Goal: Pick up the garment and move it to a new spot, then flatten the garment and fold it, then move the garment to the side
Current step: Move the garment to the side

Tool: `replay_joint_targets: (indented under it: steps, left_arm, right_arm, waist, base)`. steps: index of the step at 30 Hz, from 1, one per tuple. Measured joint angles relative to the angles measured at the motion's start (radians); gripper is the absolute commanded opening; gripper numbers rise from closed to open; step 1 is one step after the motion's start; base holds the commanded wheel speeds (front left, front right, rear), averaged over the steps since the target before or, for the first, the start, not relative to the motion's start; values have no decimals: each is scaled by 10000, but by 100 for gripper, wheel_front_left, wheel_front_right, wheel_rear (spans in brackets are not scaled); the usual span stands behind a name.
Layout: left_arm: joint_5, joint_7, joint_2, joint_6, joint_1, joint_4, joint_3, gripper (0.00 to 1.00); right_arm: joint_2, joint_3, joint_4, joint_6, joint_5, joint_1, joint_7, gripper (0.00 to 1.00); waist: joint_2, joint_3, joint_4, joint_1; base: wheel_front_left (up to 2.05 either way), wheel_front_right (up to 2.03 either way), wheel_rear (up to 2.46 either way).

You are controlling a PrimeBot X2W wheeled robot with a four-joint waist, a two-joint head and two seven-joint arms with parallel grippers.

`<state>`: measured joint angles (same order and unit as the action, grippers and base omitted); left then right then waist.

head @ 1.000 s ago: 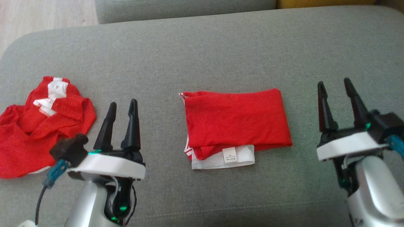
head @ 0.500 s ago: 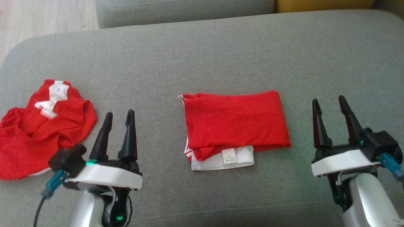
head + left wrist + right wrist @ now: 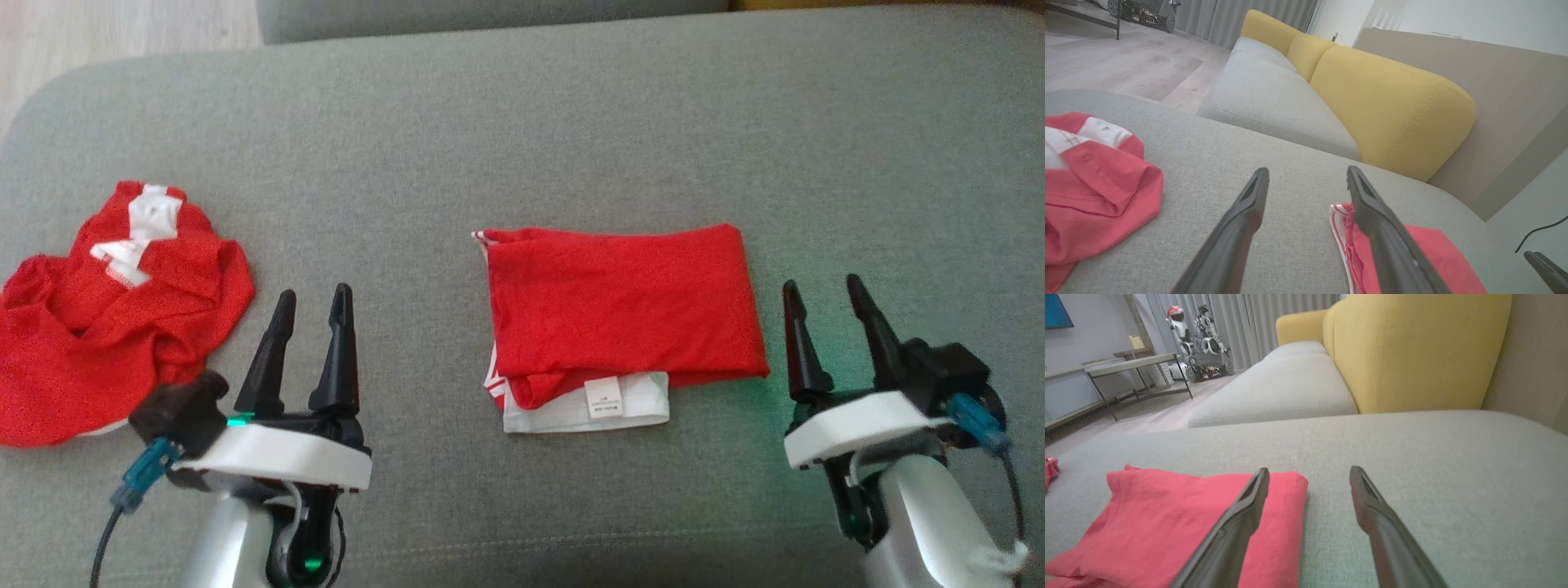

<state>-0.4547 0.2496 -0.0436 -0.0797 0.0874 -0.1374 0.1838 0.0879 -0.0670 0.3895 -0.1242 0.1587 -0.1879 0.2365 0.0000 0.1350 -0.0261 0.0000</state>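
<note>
Judging the fold finished and the last step at hand: shifting the folded red garment [image 3: 624, 314] to the side. Lying flat near the middle of the grey cushion [image 3: 571, 122], closer to its front edge than its back edge, with the long side running left to right and a white layer [image 3: 555, 415] poking out beneath the near edge. Flanked by both grippers and touched by neither: left gripper [image 3: 315, 291] well apart on the left, right gripper [image 3: 820, 283] just beside the right end, with jaws spread wide on both and nothing held.

To do it well:
- Come in low from the two short ends.
- Slide one finger of each gripper under the whole stack, white layer included, and pinch all layers together.
- Close both at once, then lift level and only slightly.
- Carry sideways with the spacing between grippers constant, avoiding stretch or slack in the fold.
- Probably best to head for the cushion's right edge, given the crumpled red garment [image 3: 106, 327] occupying the left edge.
- Set down flat, release, and back straight out without dragging the top layer.
</note>
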Motion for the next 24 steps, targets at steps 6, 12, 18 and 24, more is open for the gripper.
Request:
replay_joint_targets:
  steps: [6, 12, 18, 24]
  left_arm:
    - [-40, 0, 0, -88, 235, -127, 161, 100]
    - [-40, 0, 2, -94, 498, -140, 232, 100]
    - [-40, 0, 2, -92, 506, -138, 236, 100]
    - [-71, 0, 2, -84, 542, -134, 242, 100]
  right_arm:
    - [-96, -19, 1375, 0, 472, -756, -642, 100]
    - [-104, 40, 2337, 0, 936, -1263, -803, 100]
    - [-81, -309, 3087, 0, 1384, -1795, -1020, 100]
    - [171, -1072, 3394, 0, 2142, -1970, -1237, 0]
  waist:
    - [0, 389, 240, 0]
    - [0, 616, 534, 0]
    - [0, 806, 782, 0]
    - [0, 861, 863, 0]
  base:
    - [0, 0, 0]
    - [0, 0, 0]
    - [0, 0, 0]
    - [0, 0, 0]
